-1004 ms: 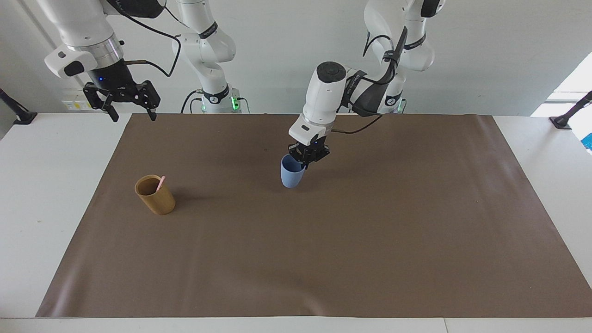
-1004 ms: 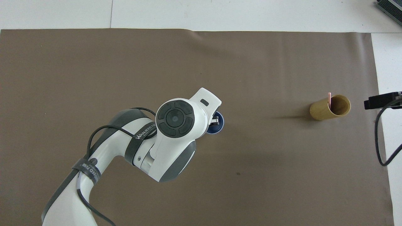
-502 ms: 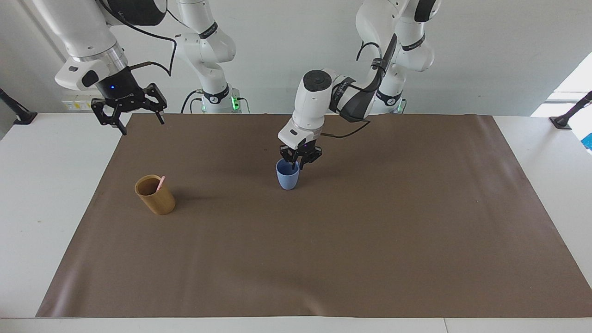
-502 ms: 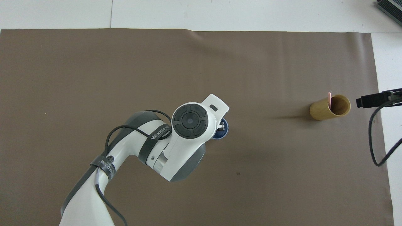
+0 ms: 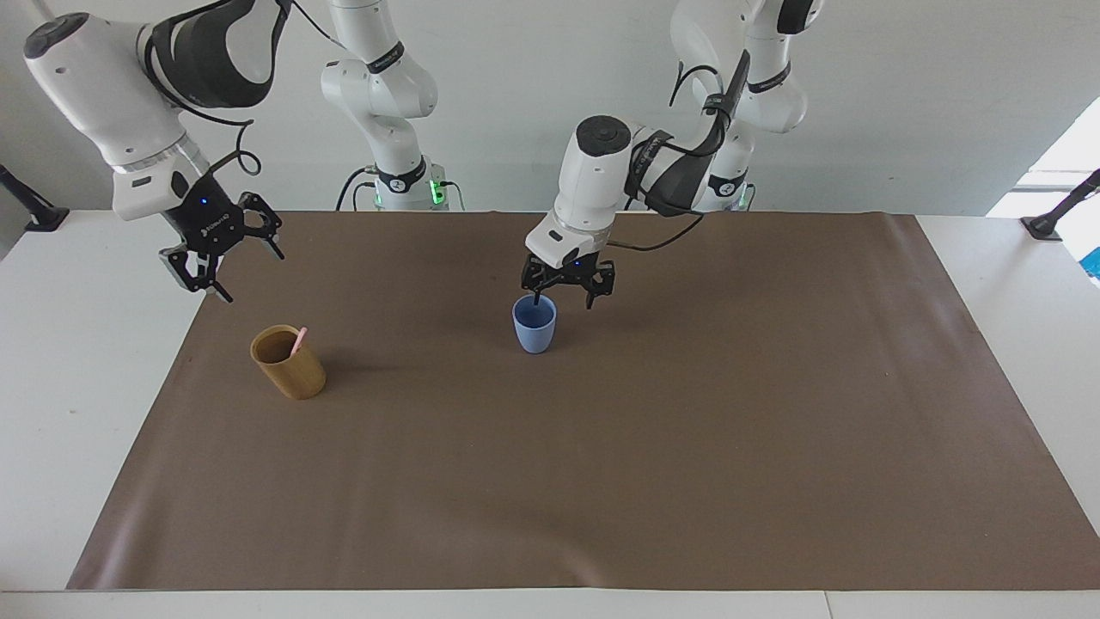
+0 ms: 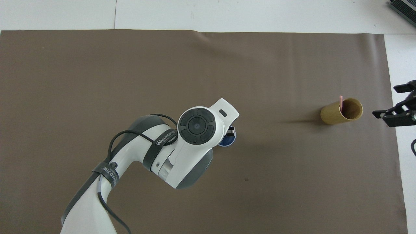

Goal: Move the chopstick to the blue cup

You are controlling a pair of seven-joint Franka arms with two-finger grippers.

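Note:
The blue cup (image 5: 534, 324) stands upright mid-mat; in the overhead view only a sliver of the blue cup (image 6: 229, 140) shows past the left arm's wrist. My left gripper (image 5: 563, 298) hangs open just above it, with one fingertip (image 5: 538, 298) over the rim and the other off to the side toward the left arm's end. One pink chopstick (image 5: 298, 340) leans in the tan cup (image 5: 288, 361), and the chopstick (image 6: 340, 101) pokes above the tan cup's rim (image 6: 341, 112). My right gripper (image 5: 252, 277) is open and tilted in the air over the mat's edge beside the tan cup. In the overhead view the right gripper (image 6: 386, 101) holds nothing.
A brown mat (image 5: 653, 447) covers most of the white table (image 5: 77, 361). A dark clamp arm (image 5: 1053, 215) sits at the table's corner near the left arm's base.
The left gripper opened and let go of the blue cup, which went from tilted to upright. The right gripper came down and turned toward the tan cup.

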